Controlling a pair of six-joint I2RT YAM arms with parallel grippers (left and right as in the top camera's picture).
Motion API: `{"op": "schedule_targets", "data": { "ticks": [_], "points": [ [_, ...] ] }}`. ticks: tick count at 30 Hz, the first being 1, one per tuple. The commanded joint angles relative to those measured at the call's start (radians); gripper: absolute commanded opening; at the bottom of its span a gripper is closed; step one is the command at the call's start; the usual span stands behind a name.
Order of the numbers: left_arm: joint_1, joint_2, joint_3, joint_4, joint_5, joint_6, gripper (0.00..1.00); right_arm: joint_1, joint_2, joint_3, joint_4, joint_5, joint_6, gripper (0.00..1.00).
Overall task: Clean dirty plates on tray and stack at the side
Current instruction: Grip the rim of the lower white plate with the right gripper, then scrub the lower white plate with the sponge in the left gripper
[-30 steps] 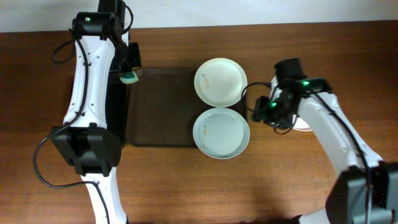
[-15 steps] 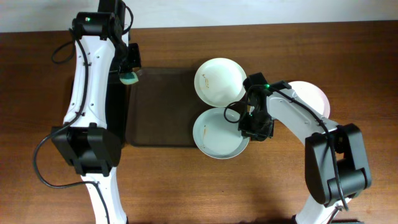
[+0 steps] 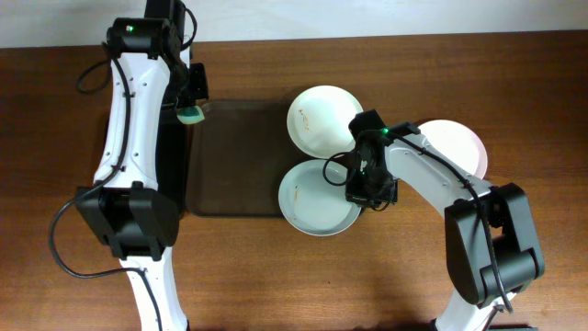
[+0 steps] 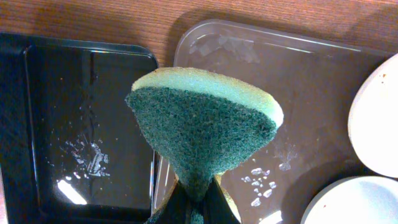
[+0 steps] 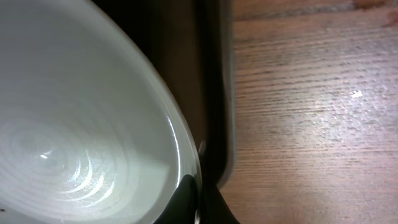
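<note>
The dark brown tray lies at centre-left. A white plate with a small brown smudge overhangs its right rim. Just below it sits a pale blue-green plate, also smudged. My right gripper is shut on that plate's right rim; in the right wrist view the rim runs down between the dark fingers. Another white plate rests on the table to the right, partly hidden by the right arm. My left gripper hovers at the tray's top-left corner, shut on a green sponge.
A smaller black tray lies left of the brown tray, under the left arm, with wet specks on it. Bare wooden table spreads in front and to the right. The brown tray's rim runs close beside the gripped plate.
My right arm swung left from the far-right white plate to the pale blue-green plate and its jaws shut on the rim. That plate slid slightly left. The left arm stayed still.
</note>
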Motion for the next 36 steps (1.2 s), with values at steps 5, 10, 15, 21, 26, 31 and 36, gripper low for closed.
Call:
{"op": "schedule_targets", "data": {
  "ticks": [5, 10, 15, 21, 26, 31, 36],
  "points": [
    [0.003, -0.006, -0.006, 0.006, 0.007, 0.01, 0.01, 0.14, 0.001, 0.217, 0.092, -0.017, -0.066, 0.04],
    [0.003, -0.006, -0.006, 0.011, 0.007, 0.01, 0.01, 0.236, 0.067, 0.22, 0.36, 0.06, 0.133, 0.04],
    [0.003, -0.006, -0.006, 0.01, 0.007, 0.01, 0.01, 0.309, 0.143, 0.22, 0.352, 0.074, 0.18, 0.17],
    [0.002, -0.006, -0.006, 0.014, 0.007, 0.01, 0.01, 0.293, 0.208, 0.22, 0.399, 0.076, 0.179, 0.47],
    [-0.002, -0.006, -0.017, 0.017, 0.008, 0.01, 0.01, 0.291, 0.248, 0.22, 0.436, 0.045, 0.179, 0.09],
    [-0.006, -0.006, -0.174, 0.013, 0.184, 0.063, 0.01, 0.271, 0.248, 0.22, 0.435, 0.012, 0.179, 0.04],
    [-0.062, -0.006, -0.491, 0.121, 0.242, 0.062, 0.01, 0.27, 0.248, 0.22, 0.435, 0.012, 0.179, 0.04]
  ]
}}
